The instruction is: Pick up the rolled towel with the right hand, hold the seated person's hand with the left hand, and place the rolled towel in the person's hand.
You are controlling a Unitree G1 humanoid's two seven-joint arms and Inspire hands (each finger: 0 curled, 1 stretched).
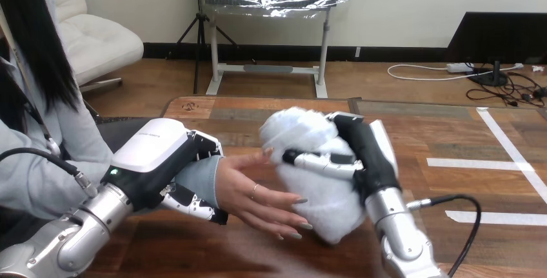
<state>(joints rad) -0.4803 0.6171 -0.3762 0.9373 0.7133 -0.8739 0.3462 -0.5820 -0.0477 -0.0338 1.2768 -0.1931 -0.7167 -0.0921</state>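
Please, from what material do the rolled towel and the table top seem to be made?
Rolled towel: probably soft terry cloth, white, matte; its surface looks fluffy. Table: seemingly wood planks, brown with visible grain and seams, possibly laminate.

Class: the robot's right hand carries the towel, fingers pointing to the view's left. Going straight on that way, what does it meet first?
Probably the person's hand, with the rolled towel reaching it first; depth is unclear.
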